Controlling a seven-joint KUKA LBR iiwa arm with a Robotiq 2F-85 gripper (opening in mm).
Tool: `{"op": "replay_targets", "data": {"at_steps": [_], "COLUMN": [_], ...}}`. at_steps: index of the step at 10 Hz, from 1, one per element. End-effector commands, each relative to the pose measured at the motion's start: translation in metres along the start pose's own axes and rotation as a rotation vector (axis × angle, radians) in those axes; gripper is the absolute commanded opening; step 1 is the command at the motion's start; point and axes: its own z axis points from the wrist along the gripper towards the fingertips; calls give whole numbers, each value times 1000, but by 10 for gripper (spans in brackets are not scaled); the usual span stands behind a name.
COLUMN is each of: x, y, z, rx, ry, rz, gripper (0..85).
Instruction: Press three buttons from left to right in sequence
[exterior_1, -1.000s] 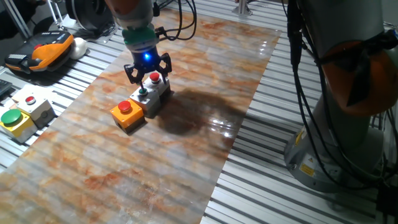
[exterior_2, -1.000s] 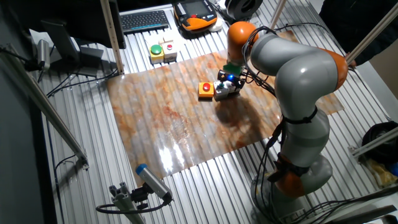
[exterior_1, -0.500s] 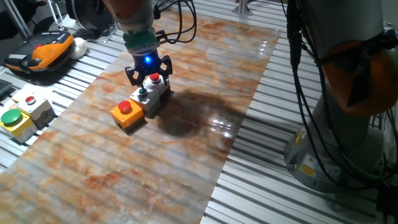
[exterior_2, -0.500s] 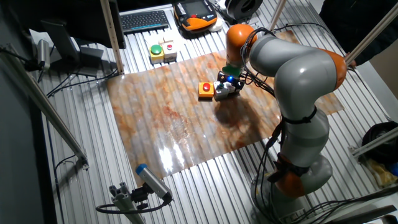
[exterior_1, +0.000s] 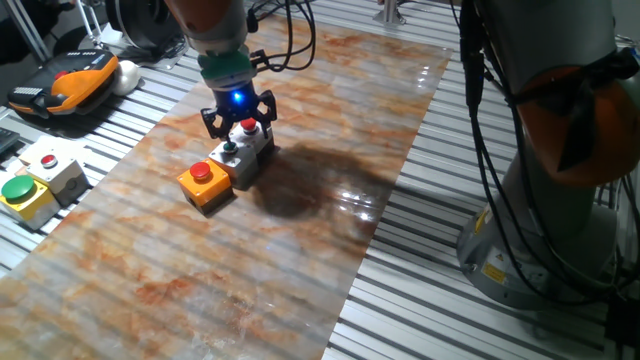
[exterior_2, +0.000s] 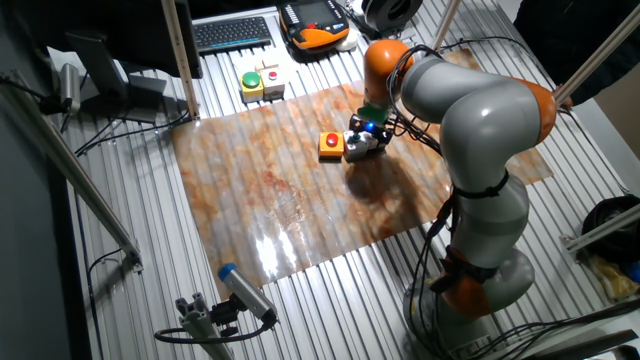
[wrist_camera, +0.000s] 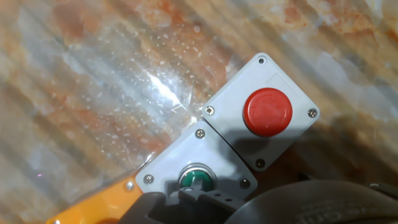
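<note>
The gripper (exterior_1: 238, 112) is viewed obliquely at close range in one fixed view, and from high and far, behind the arm, in the other. The three buttons (wrist_camera: 233, 140) beneath it are shared, seen straight down in the hand view.

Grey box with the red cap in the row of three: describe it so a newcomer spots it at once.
On the marbled orange mat, find the row of three small button boxes. The grey box with the red cap is the end one directly under the tool, beside the grey box with the green cap. The orange box sits at the opposite end.
</note>
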Motion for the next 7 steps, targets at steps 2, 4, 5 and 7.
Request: {"op": "replay_targets", "data": {"at_steps": [2,4,5,7], "x": [0,1,2,3], "y": [-2,-1,-1,0], "z": [3,5,5,0], "rx": [1,1,3,-6], "ry": [3,1,-1,10], "rz": [0,3,3,0], "gripper": [680,680,680,680]}}
